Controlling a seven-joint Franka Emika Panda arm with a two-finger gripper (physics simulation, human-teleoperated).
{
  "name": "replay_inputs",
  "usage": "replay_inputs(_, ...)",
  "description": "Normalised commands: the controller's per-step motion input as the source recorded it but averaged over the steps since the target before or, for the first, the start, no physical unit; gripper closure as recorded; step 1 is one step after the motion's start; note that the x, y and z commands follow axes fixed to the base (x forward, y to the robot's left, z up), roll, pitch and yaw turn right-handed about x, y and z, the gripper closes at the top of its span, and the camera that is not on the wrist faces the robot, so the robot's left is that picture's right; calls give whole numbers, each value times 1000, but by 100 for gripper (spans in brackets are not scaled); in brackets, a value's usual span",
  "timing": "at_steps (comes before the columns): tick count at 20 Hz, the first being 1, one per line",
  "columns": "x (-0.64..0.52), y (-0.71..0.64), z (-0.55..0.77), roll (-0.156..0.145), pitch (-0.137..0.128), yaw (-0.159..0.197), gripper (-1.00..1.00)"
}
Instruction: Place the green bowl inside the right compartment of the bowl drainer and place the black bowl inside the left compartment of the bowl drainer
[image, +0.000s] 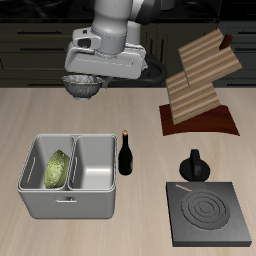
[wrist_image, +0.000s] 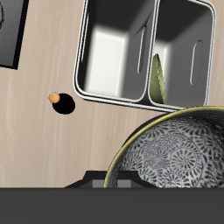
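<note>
The fingers (image: 82, 88) pinch the silvery grey speckled black bowl (image: 82, 87), held above the table (image: 140, 110) at twelve o'clock from the light-grey metal double-well bowl drainer (image: 70, 207). The mottled olive-green bowl (image: 57, 167) leans inside the drainer's right compartment.
</note>
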Motion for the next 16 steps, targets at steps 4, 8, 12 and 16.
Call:
replay_inputs(4,254,85,-10,4,14,24,100)
replay_inputs(8,260,33,89,-15,14,-25,100)
replay_inputs(12,378,16,100,-41,14,-23,100)
replay_inputs(16,289,26,36,-21,14,-28,100)
